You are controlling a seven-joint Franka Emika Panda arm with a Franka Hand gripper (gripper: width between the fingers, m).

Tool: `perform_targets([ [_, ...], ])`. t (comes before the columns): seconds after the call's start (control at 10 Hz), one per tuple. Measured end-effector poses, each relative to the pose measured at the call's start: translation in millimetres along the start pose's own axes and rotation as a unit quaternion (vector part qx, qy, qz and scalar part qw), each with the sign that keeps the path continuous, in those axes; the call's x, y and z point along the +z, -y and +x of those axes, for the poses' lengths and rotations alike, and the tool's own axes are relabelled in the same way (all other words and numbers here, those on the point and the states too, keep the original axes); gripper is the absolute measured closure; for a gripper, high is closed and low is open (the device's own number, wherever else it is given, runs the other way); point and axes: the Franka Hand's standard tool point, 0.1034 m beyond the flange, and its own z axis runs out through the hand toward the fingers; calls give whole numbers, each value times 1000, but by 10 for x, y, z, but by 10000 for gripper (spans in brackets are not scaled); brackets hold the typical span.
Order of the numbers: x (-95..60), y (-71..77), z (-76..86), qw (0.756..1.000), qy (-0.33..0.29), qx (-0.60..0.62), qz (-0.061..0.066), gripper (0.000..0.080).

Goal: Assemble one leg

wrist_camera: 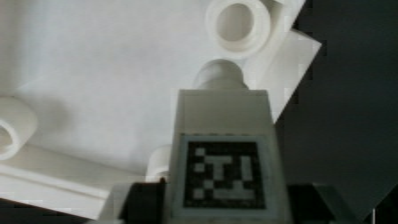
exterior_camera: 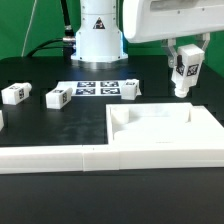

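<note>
My gripper [exterior_camera: 184, 60] is shut on a leg [exterior_camera: 184, 70], a small white post with a black-and-white tag. It holds the leg upright in the air above the far right part of the large flat white panel [exterior_camera: 160, 130]. In the wrist view the leg [wrist_camera: 222, 140] runs out from between the dark fingers [wrist_camera: 150, 200], with its screw tip over the panel [wrist_camera: 107, 80]. A round socket [wrist_camera: 240, 22] lies just beyond the tip, and another [wrist_camera: 11, 135] sits at the panel's side. Two more legs [exterior_camera: 13, 93] [exterior_camera: 58, 98] lie on the black table at the exterior view's left.
The marker board [exterior_camera: 105, 88] lies flat in front of the robot's base [exterior_camera: 98, 40]. A white part [exterior_camera: 2, 120] shows at the exterior view's left edge. A low white bar [exterior_camera: 45, 158] runs along the front, joined to the panel area.
</note>
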Motion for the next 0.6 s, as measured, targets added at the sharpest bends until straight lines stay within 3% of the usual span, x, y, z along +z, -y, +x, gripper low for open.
perform_targets([
  [0.2,2,-18,65,1000,-3,-1,0,506],
  [0.6,181,-107,356,1000,-13,3,5,506],
])
